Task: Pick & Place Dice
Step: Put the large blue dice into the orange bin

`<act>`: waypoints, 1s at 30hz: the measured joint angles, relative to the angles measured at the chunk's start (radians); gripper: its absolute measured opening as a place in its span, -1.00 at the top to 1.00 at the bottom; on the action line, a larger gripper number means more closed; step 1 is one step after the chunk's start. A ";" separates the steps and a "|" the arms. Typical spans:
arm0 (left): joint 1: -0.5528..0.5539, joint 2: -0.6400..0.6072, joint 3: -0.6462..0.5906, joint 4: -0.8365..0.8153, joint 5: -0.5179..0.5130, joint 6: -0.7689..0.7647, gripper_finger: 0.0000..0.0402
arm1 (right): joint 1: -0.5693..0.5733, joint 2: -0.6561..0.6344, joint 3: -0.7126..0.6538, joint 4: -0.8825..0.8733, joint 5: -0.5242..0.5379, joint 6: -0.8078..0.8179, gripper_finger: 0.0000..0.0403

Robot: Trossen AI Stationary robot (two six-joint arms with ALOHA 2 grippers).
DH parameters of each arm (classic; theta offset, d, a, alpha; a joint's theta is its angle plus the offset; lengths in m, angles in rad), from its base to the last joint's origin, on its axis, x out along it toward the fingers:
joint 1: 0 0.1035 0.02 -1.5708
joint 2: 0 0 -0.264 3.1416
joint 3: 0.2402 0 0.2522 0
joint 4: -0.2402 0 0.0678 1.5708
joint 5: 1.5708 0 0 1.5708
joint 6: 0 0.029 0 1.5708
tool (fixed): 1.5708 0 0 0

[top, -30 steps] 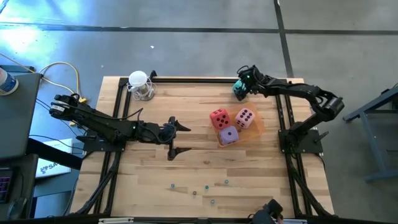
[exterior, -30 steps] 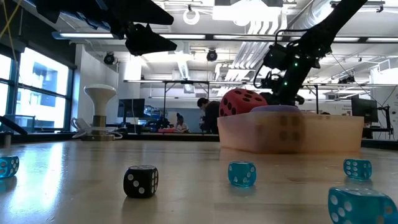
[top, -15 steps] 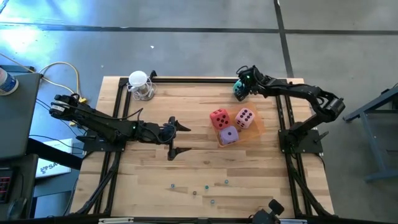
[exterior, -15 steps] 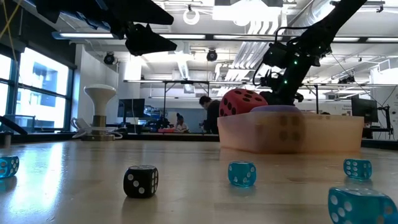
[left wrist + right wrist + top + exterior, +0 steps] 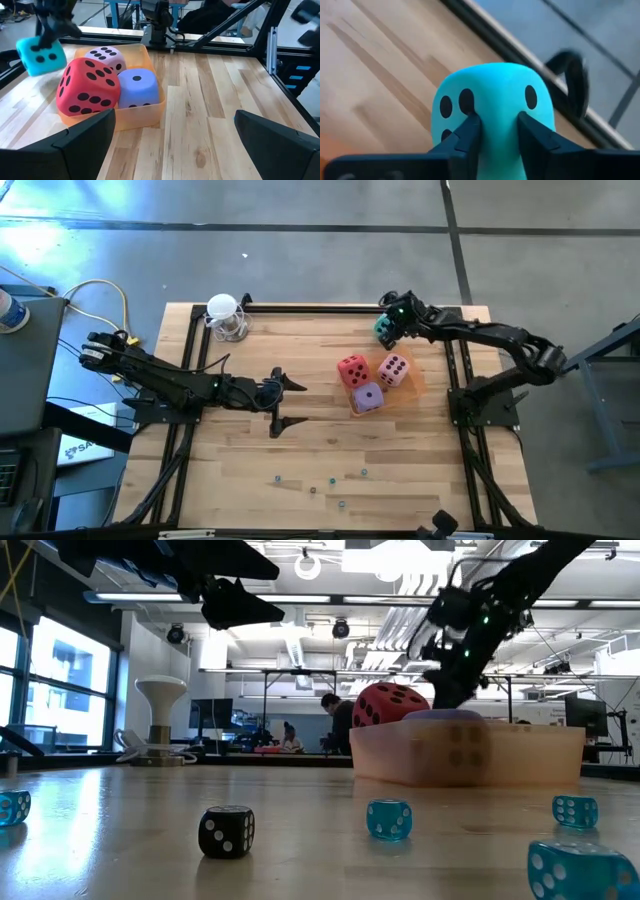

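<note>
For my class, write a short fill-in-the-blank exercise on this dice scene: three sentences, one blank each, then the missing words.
1. The right gripper is shut on the ____ die.
2. The orange tray holds the pink die, the purple die and the ____ die.
3. The fingers of the left gripper, near the table's middle, stand ____.

Missing words: teal; red; open

a soft teal cube die with dark pips (image 5: 492,110) is pinched between two dark fingers and hangs clear of the wood near the table's far edge. a soft red die (image 5: 352,370), a pale pink die (image 5: 393,368) and a purple die (image 5: 368,397) sit packed together, touching, in a shallow translucent orange tray (image 5: 145,114).
</note>
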State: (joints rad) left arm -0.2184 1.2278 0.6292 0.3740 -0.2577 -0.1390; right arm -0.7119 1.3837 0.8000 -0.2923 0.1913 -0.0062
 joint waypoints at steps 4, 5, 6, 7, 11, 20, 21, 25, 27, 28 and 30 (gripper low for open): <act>0.000 0.000 0.000 0.000 0.000 0.000 -0.99 | 0.039 -0.099 0.002 -0.027 0.025 0.001 0.63; -0.001 0.000 0.000 0.000 0.000 0.000 -0.99 | 0.052 -0.123 0.002 -0.040 0.041 0.002 0.64; -0.001 0.000 0.000 0.000 0.000 0.000 -0.99 | 0.069 -0.151 0.002 -0.056 0.054 0.005 0.65; -0.001 0.000 0.000 0.000 0.000 0.000 -0.99 | 0.085 -0.181 0.002 -0.074 0.065 0.009 0.66; -0.003 0.000 0.000 0.000 0.001 -0.003 -0.99 | 0.170 -0.304 0.004 -0.174 0.117 0.054 0.68; -0.003 0.000 0.000 0.000 0.005 -0.019 -0.99 | 0.488 -0.558 0.007 -0.426 0.150 0.306 0.81; -0.003 0.000 0.000 0.000 0.005 -0.019 -0.99 | 0.524 -0.576 0.007 -0.440 0.150 0.339 0.81; -0.003 0.000 0.000 0.000 0.005 -0.019 -0.99 | 0.660 -0.623 0.007 -0.489 0.158 0.478 0.85; -0.003 0.000 0.000 0.000 0.005 -0.019 -0.99 | 0.726 -0.629 0.008 -0.532 0.186 0.549 0.86; -0.003 0.000 0.000 0.000 0.005 -0.019 -0.99 | 0.757 -0.630 0.008 -0.561 0.199 0.585 0.86; -0.005 0.000 0.000 0.000 0.020 -0.019 -0.99 | 0.811 -0.621 0.008 -0.608 0.218 0.668 0.86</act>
State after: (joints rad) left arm -0.2236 1.2278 0.6289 0.3740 -0.2376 -0.1581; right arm 0.0990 0.7624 0.8078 -0.9003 0.4097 0.6614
